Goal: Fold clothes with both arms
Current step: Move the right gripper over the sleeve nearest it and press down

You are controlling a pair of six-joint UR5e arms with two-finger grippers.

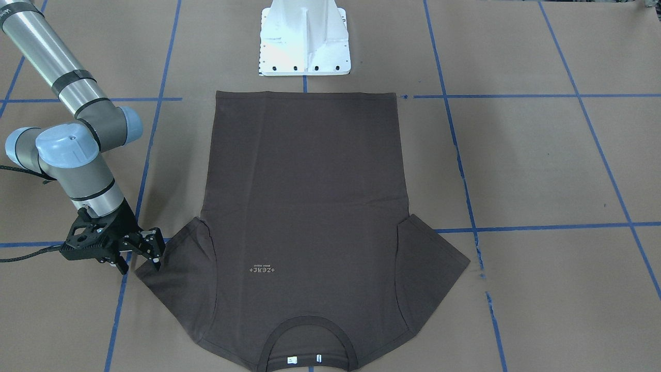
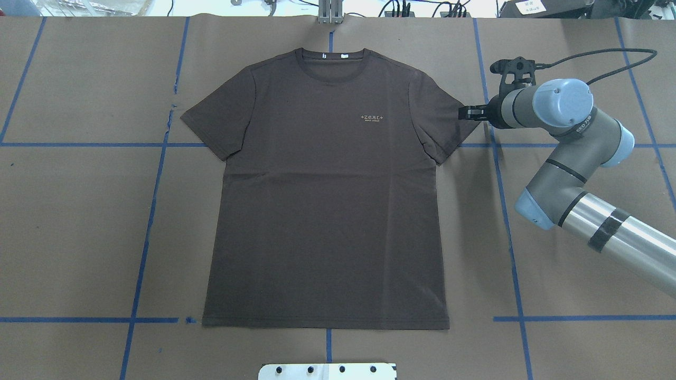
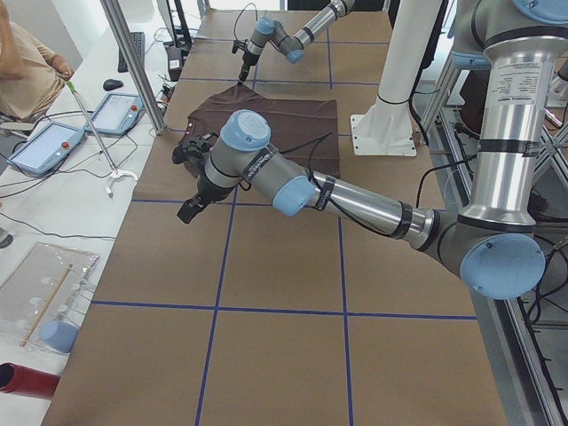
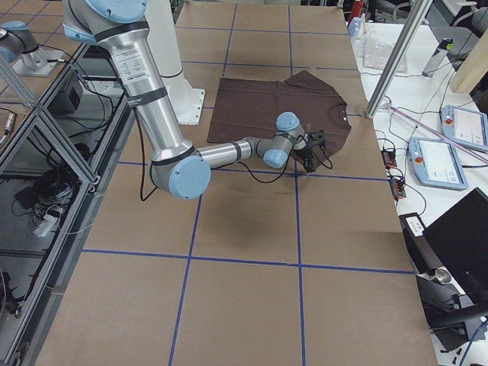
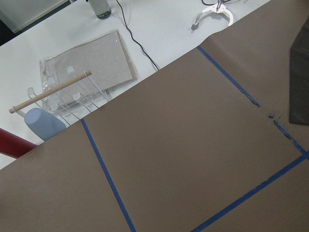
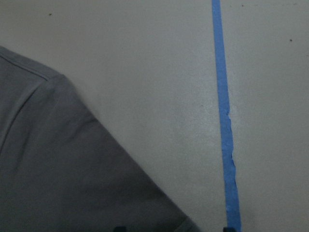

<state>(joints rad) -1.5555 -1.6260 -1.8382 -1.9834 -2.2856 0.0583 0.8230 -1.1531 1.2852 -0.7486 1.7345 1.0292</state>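
Brown sleeve cloth lies right beneath the right gripper (image 1: 140,266). Its jaws stand well apart with nothing between them but the corner of the sleeve. In its own wrist view the corner of the sleeve (image 6: 72,169) runs in between the two finger tips, with bare paper (image 6: 159,72) and a blue tape line (image 6: 223,121) just to one side. The gripper looks low over the table, but I can't say whether it touches the fabric.

Outward from that gripper the T-shirt (image 2: 322,200) is spread flat and face up, with both sleeves out, the collar (image 2: 330,66) at the far end from the robot and the hem straight. There is no fold in it anywhere (not even a turned cuff).

Farther off, past the opposite sleeve, the left gripper (image 3: 189,210) hangs above bare paper, apart from the shirt. Only the side view catches it, so I cannot tell whether it is open or closed. Its wrist camera sees just a dark edge of cloth.

To my eye the job has barely started. One arm is lined up on a sleeve, nothing is gripped, and every fold is yet to be made.
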